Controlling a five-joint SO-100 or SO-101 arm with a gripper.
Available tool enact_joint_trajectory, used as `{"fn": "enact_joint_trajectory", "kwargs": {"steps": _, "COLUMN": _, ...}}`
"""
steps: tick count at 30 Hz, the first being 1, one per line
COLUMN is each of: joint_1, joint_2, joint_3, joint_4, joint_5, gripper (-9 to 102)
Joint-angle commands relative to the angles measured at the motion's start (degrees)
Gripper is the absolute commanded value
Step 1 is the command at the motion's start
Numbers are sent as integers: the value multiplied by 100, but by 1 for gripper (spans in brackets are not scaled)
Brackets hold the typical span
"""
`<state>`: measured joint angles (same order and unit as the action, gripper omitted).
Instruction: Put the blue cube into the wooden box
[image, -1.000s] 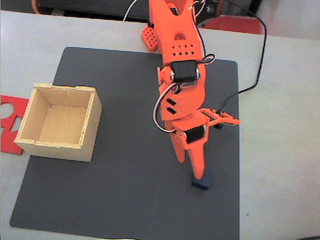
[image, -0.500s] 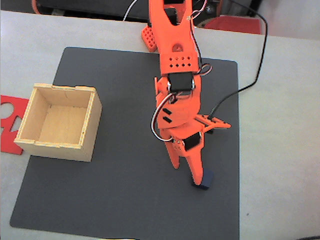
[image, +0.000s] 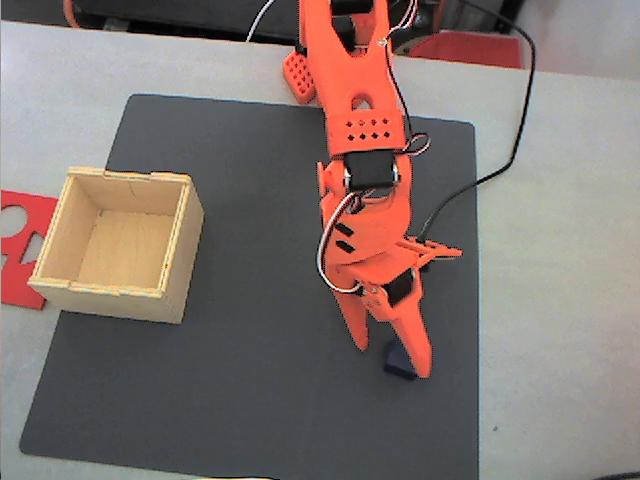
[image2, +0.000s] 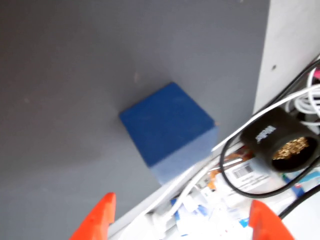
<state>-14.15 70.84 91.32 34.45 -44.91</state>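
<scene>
Bright, even, washed-out overhead light with soft shadows; wrist view motion-blurred, clutter smeared at bottom.

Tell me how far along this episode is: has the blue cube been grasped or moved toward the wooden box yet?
Early stage. Nothing is delivered: the wooden box stands empty at the mat's left side in the fixed view. In hand: the gripper hangs over the blue cube, jaws spread with the cube between their tips but untouched, resting on the dark mat. Left to do: close on the cube, lift it, carry it across to the box and release.

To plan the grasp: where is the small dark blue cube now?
In the fixed view, the small dark blue cube sits on the mat's lower right, beneath the orange gripper, far from the wooden box.
</scene>
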Motion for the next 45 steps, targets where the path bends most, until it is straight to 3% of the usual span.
{"fn": "enact_joint_trajectory", "kwargs": {"steps": 1, "joint_1": -35, "joint_2": -369, "joint_3": -1406, "joint_4": 1107, "joint_5": -281, "gripper": 34}}
{"fn": "enact_joint_trajectory", "kwargs": {"steps": 9, "joint_1": 0, "joint_2": -1362, "joint_3": -3234, "joint_4": 2865, "joint_5": -914, "gripper": 33}}
{"fn": "enact_joint_trajectory", "kwargs": {"steps": 15, "joint_1": -9, "joint_2": -3630, "joint_3": -7418, "joint_4": 5748, "joint_5": -1266, "gripper": 32}}
{"fn": "enact_joint_trajectory", "kwargs": {"steps": 18, "joint_1": -9, "joint_2": -4518, "joint_3": -9185, "joint_4": 6574, "joint_5": -1521, "gripper": 31}}
{"fn": "enact_joint_trajectory", "kwargs": {"steps": 41, "joint_1": 114, "joint_2": -4904, "joint_3": -9334, "joint_4": 6249, "joint_5": -1951, "gripper": 26}}
{"fn": "enact_joint_trajectory", "kwargs": {"steps": 45, "joint_1": 114, "joint_2": -5098, "joint_3": -9334, "joint_4": 6003, "joint_5": -1986, "gripper": 15}}
